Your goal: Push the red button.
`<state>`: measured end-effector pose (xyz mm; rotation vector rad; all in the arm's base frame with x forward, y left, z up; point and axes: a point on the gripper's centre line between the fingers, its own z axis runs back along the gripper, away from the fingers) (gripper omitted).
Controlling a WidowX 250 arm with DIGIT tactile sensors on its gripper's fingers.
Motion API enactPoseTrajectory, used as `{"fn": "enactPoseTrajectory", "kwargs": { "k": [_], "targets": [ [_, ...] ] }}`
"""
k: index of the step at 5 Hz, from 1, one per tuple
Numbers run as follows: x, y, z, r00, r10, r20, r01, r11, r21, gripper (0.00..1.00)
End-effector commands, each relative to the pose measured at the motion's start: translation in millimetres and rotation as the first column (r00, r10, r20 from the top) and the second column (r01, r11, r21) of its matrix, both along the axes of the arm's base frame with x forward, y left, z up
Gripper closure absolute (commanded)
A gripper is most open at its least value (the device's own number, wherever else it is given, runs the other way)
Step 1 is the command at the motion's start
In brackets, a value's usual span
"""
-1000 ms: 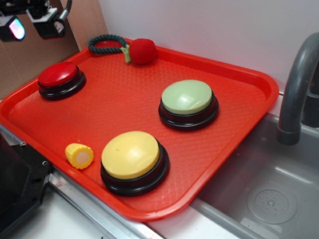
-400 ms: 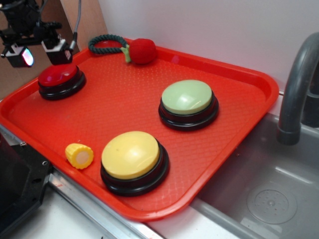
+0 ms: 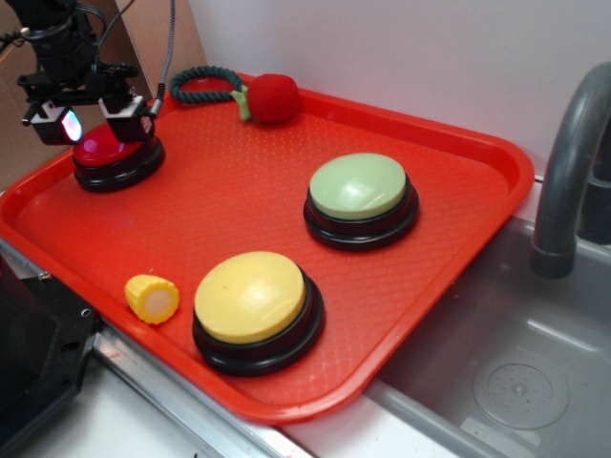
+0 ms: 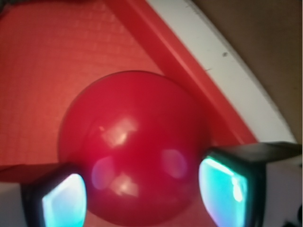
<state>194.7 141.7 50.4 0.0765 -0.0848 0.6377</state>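
Glossy red: the red button point(image 3: 103, 150) on its black base, at the back left corner of the red tray point(image 3: 239, 181), just inside the rim. Directly above it, the gripper point(image 3: 94, 124), fingers spread wide to either side of the dome, nothing held between them. In the wrist view, dome point(image 4: 135, 146) filling the middle of the frame, glowing finger pads point(image 4: 64, 201) low at left and right, flanking it. Contact with the dome impossible to tell from either view.

Farther back on the tray, a fuzzy red ball point(image 3: 272, 97) with a green rope loop point(image 3: 203, 84) attached, lying against the far rim. Near the middle right, a green button point(image 3: 360, 188); toward the front, a yellow button point(image 3: 251, 297), both on black bases, larger than the red one. Just left of the yellow one, a small toy corn cob point(image 3: 153, 298) lying on its side. Beyond the tray's right edge, a grey sink point(image 3: 506, 372) and a grey tap point(image 3: 571, 172).
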Motion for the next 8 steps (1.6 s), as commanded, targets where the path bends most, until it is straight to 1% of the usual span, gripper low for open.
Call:
{"fn": "enactPoseTrajectory", "kwargs": {
  "k": [1, 2, 3, 4, 7, 8],
  "targets": [
    [2, 4, 6, 0.999, -0.038, 0.005, 0.038, 0.999, 0.016, 0.00],
    [3, -1, 18, 0.998, -0.063, 0.023, 0.063, 0.998, 0.014, 0.00],
    [5, -2, 27, 0.997, -0.080, 0.008, 0.080, 0.997, 0.016, 0.00],
    [6, -6, 39, 0.996, -0.079, 0.051, 0.078, 0.997, 0.018, 0.00],
    [8, -15, 60, 0.990, -0.108, 0.087, 0.108, 0.994, 0.011, 0.00],
    [7, -16, 68, 0.990, -0.107, 0.097, 0.105, 0.994, 0.026, 0.00]
  ]
}}
